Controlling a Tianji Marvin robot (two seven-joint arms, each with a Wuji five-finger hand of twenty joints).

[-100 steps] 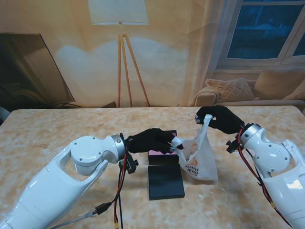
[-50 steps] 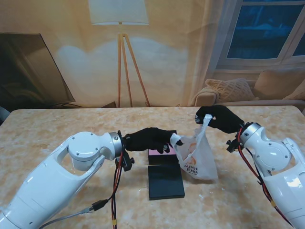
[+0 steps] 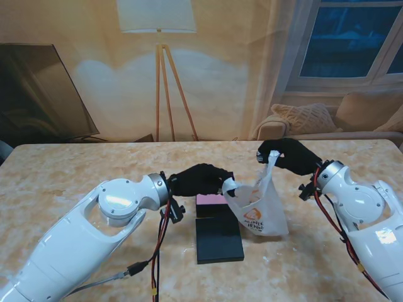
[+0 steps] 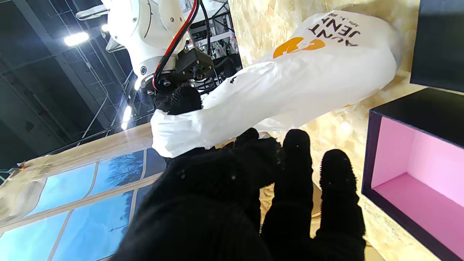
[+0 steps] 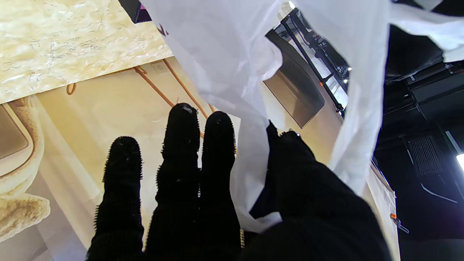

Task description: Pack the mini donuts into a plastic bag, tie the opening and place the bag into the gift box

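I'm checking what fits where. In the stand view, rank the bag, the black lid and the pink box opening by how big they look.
1. Bag, though it hangs lifted, nearer the camera.
2. Black lid, close behind the bag.
3. Pink box opening, partly hidden by the left robot hand, so unsure.

left hand (image 3: 200, 179) | nudged farther (slightly) | plastic bag (image 3: 259, 207) seemingly tilted

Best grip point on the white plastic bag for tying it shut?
The two handle ears. The white plastic bag hangs from them, pulled apart: left hand pinches one from its left, right hand the other from above right. Each ear is a bunched strip, easy to pinch; the bulging body would slip.
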